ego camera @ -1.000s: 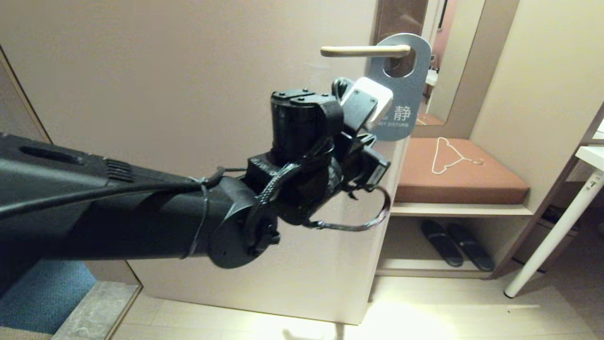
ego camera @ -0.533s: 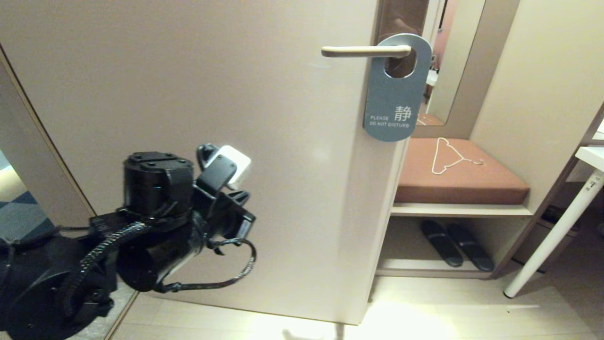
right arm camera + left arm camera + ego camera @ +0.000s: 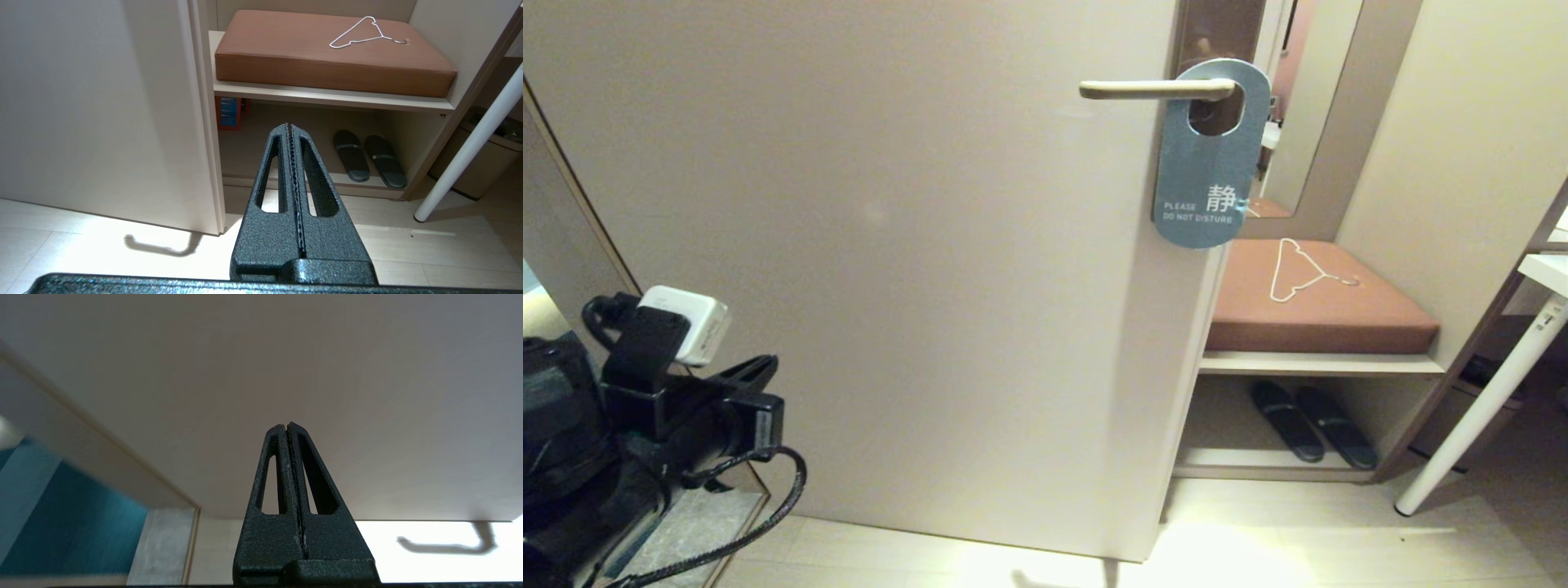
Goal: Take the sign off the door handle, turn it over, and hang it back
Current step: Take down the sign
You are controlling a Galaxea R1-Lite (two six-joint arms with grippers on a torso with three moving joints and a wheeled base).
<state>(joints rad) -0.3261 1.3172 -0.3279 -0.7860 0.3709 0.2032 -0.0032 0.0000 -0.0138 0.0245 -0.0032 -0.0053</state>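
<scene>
**Sign on handle, both claws clenched**

Sign (image 3: 1207,155) hangs on door handle (image 3: 1156,89), blue-grey "DO NOT DISTURB" face out. Left gripper (image 3: 288,428) low at near left, clenched, empty. Right gripper (image 3: 288,127) clenched, empty, unseen from head. Bench shelf (image 3: 1319,364): slippers (image 3: 1311,420) beneath, wire hanger (image 3: 1303,269) on cushion. Backplate mostly hidden.

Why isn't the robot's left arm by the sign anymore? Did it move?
Yes. The left end effector has pulled away from the sign, down and leftward along the door.
</scene>
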